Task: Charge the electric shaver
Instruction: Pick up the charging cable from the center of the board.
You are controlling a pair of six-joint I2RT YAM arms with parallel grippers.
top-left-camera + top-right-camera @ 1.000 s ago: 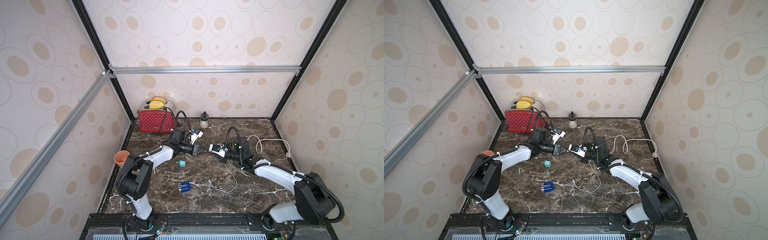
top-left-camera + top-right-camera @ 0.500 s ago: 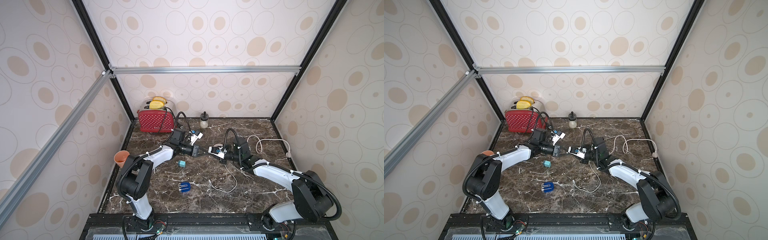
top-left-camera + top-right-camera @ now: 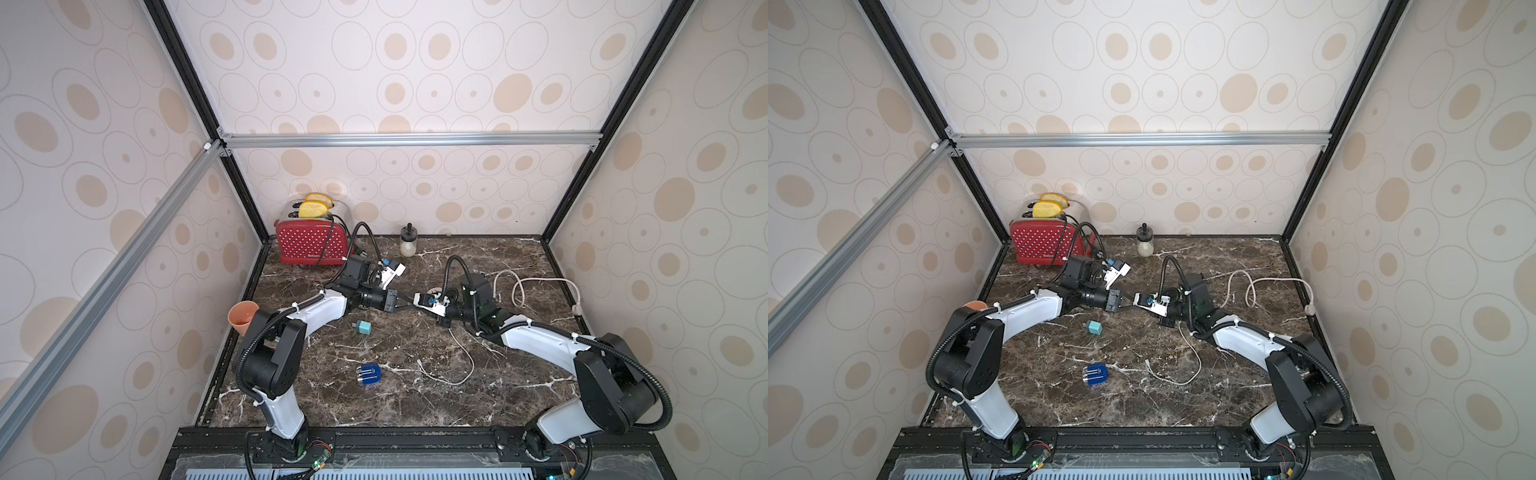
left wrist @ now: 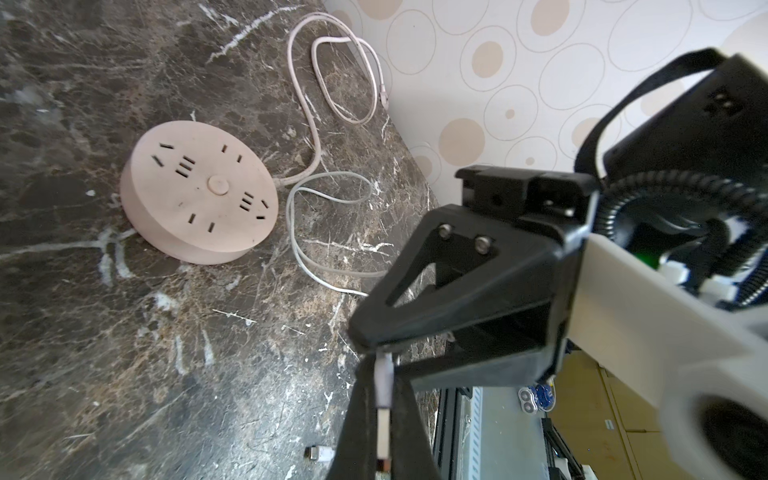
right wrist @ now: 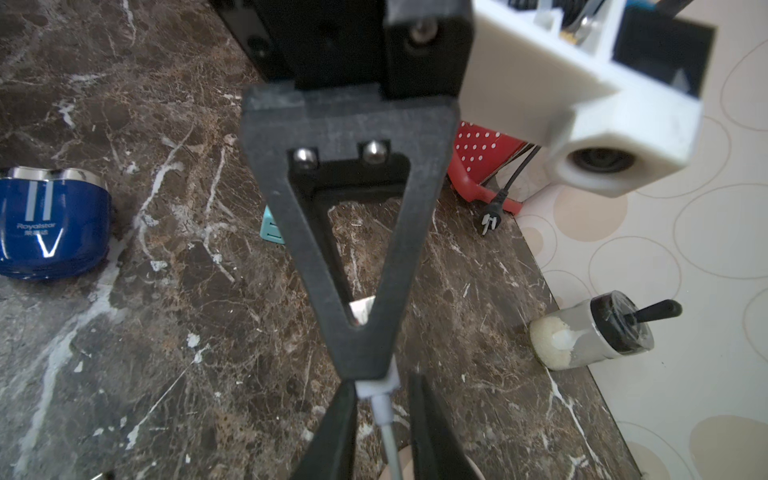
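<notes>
A brown marble table [image 3: 415,409] sits inside a box of cream walls with tan dots. A red toaster with white dots [image 3: 311,245] stands in the back corner. The small dark-blue shaver with silver stripes [image 3: 368,375] lies flat on the table, well away from the toaster and out toward the front edge.

The two grippers meet tip to tip nearer the toaster than the shaver is. From there the shaver lies toward the front and a little to the left arm's side, so I think the left arm has the shorter trip. The shaver is about as wide as it is long. The right wrist view shows its shiny silver end [image 5: 54,176], but the top views are too small to tell which way that end points. I cannot see its charging hole.

The left gripper [image 4: 382,386] is pinched tight on the flat metal plug [image 4: 383,432] of a thin white charging cable [image 5: 392,449]. The right gripper [image 5: 384,395] is only a little bit open. The cable runs between its fingers [image 5: 332,432] with a gap on one side, so it is not squeezing. The right gripper must close on the plug next—and then the left one has to let go.
</notes>
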